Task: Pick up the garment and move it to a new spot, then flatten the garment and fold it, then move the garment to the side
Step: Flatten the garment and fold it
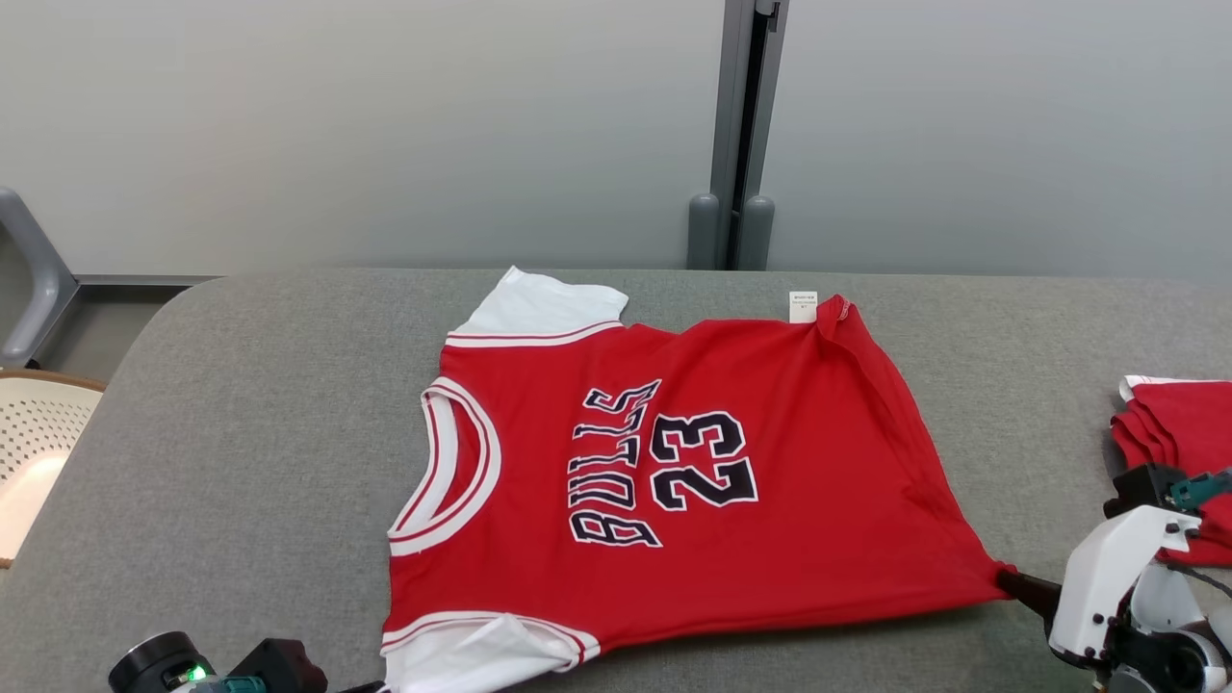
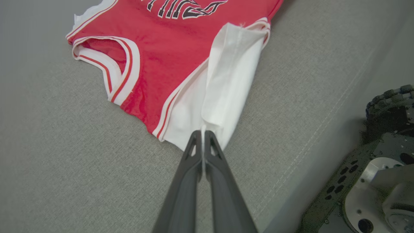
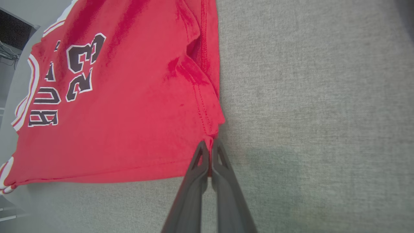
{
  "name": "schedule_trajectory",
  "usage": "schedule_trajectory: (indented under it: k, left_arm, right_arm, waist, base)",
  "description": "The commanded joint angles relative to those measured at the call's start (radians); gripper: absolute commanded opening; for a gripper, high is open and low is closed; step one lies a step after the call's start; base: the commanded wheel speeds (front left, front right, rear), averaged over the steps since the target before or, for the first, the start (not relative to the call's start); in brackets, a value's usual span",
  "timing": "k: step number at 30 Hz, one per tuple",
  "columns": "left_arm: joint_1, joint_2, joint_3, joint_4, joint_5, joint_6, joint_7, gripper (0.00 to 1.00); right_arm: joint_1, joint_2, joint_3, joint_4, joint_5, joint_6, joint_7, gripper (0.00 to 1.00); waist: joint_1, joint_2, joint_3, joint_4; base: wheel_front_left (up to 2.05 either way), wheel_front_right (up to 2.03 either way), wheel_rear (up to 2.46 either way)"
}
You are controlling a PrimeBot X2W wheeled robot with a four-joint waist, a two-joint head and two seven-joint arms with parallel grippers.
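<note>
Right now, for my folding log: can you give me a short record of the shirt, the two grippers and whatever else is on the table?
shirt: red shirt, spread print side up on the grey table
left gripper: shut on the near white sleeve
right gripper: shut on the near hem corner
also on table: stack of red clothes at the robot's right

Red jersey point(image 1: 731, 452) with white sleeves, "BULLS 23", spread flat, front up

Soft red cloth garment point(image 1: 674, 452) with smooth white trim lies on a coarse, matt grey woven-fabric surface point(image 1: 241, 433).
</note>
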Motion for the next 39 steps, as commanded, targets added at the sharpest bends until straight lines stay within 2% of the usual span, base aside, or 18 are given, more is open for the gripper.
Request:
schedule_trajectory:
  k: [1,10,16,28,39]
  left_arm:
    - [-0.012,0.017,-0.006,-0.014,-0.014,0.000,0.015,0.00]
    - [-0.002,0.101,-0.041,-0.172,-0.094,0.001,0.137,0.00]
    - [-0.048,0.110,-0.041,-0.185,-0.089,0.000,0.145,0.00]
    - [-0.218,0.081,-0.032,-0.137,-0.054,0.000,0.127,0.00]
    - [-0.380,-0.027,-0.046,0.008,0.025,0.000,0.132,0.00]
  right_arm:
    - [0.017,-0.016,-0.008,-0.001,0.005,0.000,0.023,0.00]
    - [0.065,-0.043,-0.066,-0.053,-0.021,0.000,0.181,0.00]
    - [0.047,-0.019,-0.148,-0.094,-0.107,0.000,0.141,0.00]
    - [-0.040,0.080,-0.287,-0.192,-0.266,0.000,0.115,0.00]
    - [-0.172,0.164,-0.288,-0.131,-0.428,0.000,0.065,0.00]
  waist:
    - [0.0000,0.0000,-0.001,0.000]
    - [0.0000,0.0000,-0.008,-0.008]
    - [0.0000,0.0000,0.005,-0.013]
    - [0.0000,0.0000,0.063,-0.028]
    - [0.0000,0.0000,0.158,-0.045]
  base:
    - [0.00,0.00,0.00]
    - [0.00,0.00,0.00]
    - [0.00,0.00,0.00]
    - [0.00,0.00,0.00]
    - [0.00,0.00,0.00]
